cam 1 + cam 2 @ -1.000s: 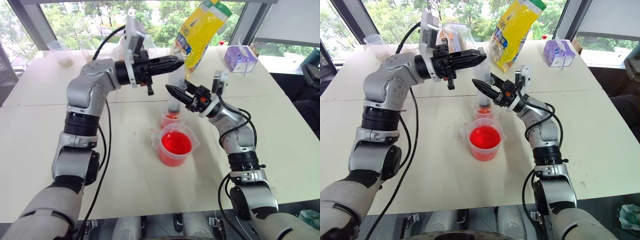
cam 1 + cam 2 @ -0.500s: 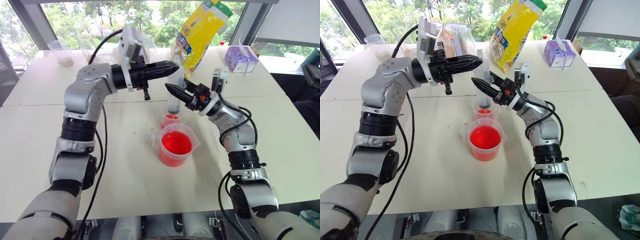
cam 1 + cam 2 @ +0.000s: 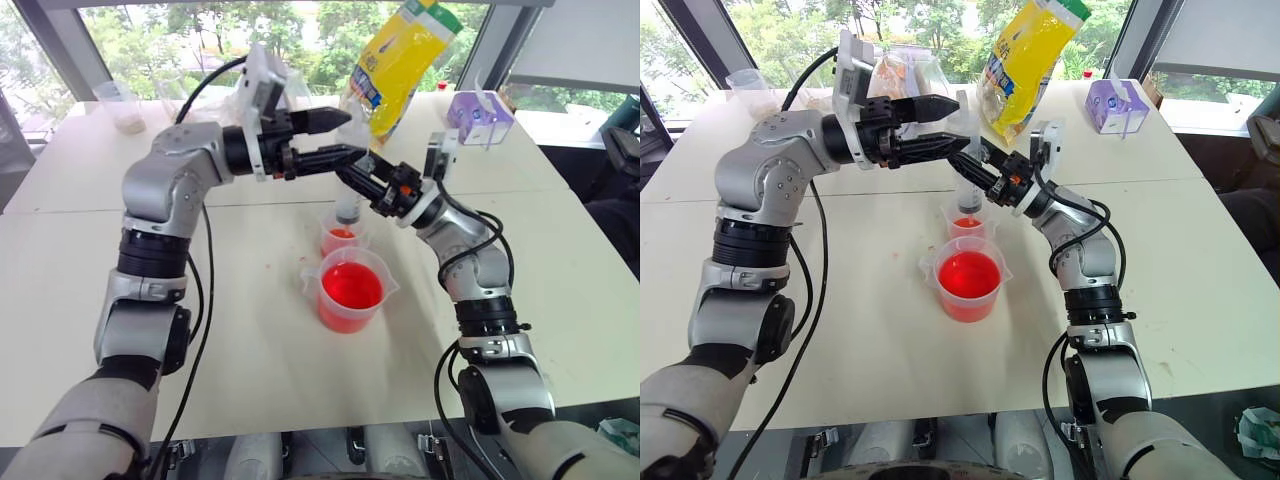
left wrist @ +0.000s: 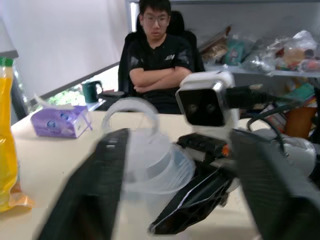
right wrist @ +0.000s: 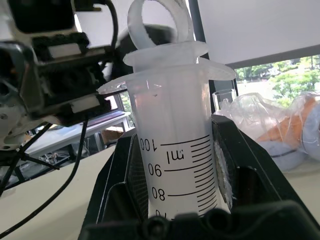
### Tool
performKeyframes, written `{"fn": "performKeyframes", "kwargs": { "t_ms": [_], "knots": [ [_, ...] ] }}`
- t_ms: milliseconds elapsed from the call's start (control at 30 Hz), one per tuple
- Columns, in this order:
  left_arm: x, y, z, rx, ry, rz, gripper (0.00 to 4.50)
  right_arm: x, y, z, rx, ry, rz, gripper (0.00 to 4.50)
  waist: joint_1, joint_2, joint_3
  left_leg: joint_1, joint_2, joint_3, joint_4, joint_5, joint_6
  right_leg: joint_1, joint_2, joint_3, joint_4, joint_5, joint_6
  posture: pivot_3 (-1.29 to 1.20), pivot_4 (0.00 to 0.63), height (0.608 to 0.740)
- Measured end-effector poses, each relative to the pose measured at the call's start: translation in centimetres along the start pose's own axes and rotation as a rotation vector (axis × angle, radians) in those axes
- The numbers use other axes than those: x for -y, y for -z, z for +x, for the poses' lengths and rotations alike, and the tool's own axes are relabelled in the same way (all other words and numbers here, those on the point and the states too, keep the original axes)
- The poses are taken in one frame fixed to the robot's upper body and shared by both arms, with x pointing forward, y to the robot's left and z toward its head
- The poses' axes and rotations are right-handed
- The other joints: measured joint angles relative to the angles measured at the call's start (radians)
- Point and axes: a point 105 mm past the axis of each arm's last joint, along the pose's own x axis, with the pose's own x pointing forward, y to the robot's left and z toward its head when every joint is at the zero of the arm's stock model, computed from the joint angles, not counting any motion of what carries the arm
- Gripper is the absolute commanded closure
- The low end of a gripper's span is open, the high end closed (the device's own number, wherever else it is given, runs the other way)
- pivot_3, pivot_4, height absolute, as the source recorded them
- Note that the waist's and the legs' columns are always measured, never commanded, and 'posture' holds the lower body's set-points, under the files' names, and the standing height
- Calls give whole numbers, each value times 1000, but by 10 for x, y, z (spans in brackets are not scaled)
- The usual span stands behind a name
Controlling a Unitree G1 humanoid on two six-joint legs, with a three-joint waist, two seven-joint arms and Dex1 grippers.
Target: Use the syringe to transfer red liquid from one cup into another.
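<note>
Right wrist view: gripper (image 5: 175, 220) hides syringe's (image 5: 175, 150) tip.

You're working at a white table (image 3: 250, 400) that runs back to a wall of windows (image 3: 200, 25) with dark frames, green trees and daylight behind the glass. Beyond the table's right side, a person (image 4: 159, 55) sits with folded arms in a black office chair (image 4: 129, 50). Cluttered shelves (image 4: 260, 55) stand beside that person, against a pale wall (image 4: 65, 35).

Small cup (image 3: 341, 238) stands just behind the beaker (image 3: 350, 291); syringe (image 3: 348, 190) upright over the cup.
</note>
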Motion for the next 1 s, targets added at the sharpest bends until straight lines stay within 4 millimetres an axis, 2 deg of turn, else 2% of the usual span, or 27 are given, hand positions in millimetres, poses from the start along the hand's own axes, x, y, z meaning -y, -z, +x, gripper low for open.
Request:
{"fn": "performKeyframes", "kwargs": {
  "t_ms": [200,300,400,533,600,667,733,833,1000],
  "knots": [
    [-16,-9,-34,-32,-110,30,29,-3,-4,4,17,-18,0,3115,-1,0,0,0,1,0,0,0,0,0,0,0,0,0,0,0,150,740],
    [-18,-7,-64,-59,-185,41,29,2,-13,7,28,7,1,3115,1,1,1,0,0,0,0,0,0,-1,-1,0,0,0,0,0,150,740],
    [-15,-6,-76,-60,-221,30,29,17,-33,8,13,92,-31,3115,4,1,1,-1,0,0,0,0,0,-1,-1,0,0,0,0,0,150,740],
    [-3,14,-78,-92,-224,-6,29,46,-71,11,-18,290,-7,3115,5,1,1,-1,0,0,0,0,0,-1,-2,0,0,0,0,0,150,740],
    [3,24,-77,-116,-223,-27,29,61,-83,3,-84,389,6,3115,5,1,1,-1,0,0,-1,0,0,-1,-2,0,0,0,0,0,150,740],
    [13,32,-77,-128,-207,-53,29,76,-88,-13,-211,508,36,3115,5,1,1,-1,0,0,-1,0,0,-1,-3,1,-1,0,-1,0,150,740],
    [20,39,-77,-143,-199,-60,29,85,-84,-37,-364,596,57,3115,6,1,1,-1,0,0,-2,0,0,-1,-3,1,-2,0,-1,0,150,740],
    [28,53,-79,-178,-198,-94,29,90,-63,-76,-600,691,114,3115,5,1,1,-1,0,0,-2,-1,1,-1,-2,1,-2,0,-1,0,150,740],
    [36,66,-78,-221,-192,-106,29,76,4,-137,-931,755,269,3115,2,1,1,-1,0,1,-2,-1,1,-1,-1,1,-2,0,-1,0,150,740]
  ]
}}
